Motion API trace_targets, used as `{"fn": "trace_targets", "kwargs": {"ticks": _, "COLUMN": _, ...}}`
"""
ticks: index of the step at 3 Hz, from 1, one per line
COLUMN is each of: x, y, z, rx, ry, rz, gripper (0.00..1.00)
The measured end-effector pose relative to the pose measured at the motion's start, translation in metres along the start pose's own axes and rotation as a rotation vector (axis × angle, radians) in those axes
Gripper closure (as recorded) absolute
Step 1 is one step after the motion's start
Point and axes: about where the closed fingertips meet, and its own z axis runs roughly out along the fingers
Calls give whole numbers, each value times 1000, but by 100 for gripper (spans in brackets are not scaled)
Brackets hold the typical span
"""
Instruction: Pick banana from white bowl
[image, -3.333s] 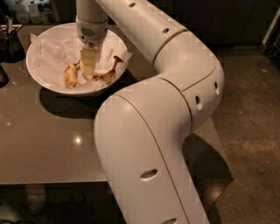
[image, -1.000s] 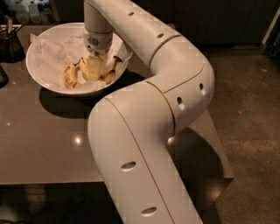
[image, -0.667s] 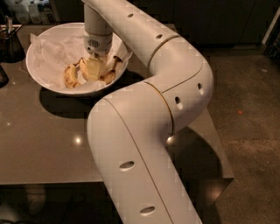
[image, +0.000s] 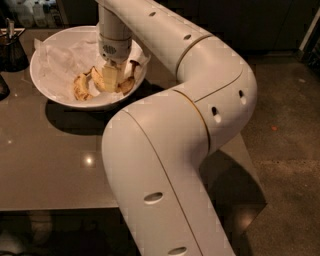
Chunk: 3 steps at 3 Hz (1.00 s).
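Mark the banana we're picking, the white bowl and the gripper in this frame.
banana (image: 127, 85): camera view, spotted stretch just right of the gripper.
white bowl (image: 35, 75): camera view, left rim.
gripper (image: 113, 82): camera view, its lower end, down inside the bowl.

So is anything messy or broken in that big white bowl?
Nothing is spilled or broken. The curved yellow banana and the stubbier banana are just brown-spotted, lying on crumpled white paper inside the round white bowl. The robot's claw hangs low among them.
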Motion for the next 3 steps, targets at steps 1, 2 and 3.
{"fn": "trace_targets", "kwargs": {"ticks": 1, "x": -3, "y": -1, "z": 4, "rx": 4, "ry": -8, "rz": -2, "gripper": 87}}
{"fn": "trace_targets", "kwargs": {"ticks": 2, "x": -3, "y": -2, "z": 3, "rx": 6, "ry": -10, "rz": -2, "gripper": 100}}
{"fn": "trace_targets", "kwargs": {"ticks": 3, "x": -4, "y": -4, "z": -2, "rx": 27, "ry": -45, "rz": -29, "gripper": 100}}
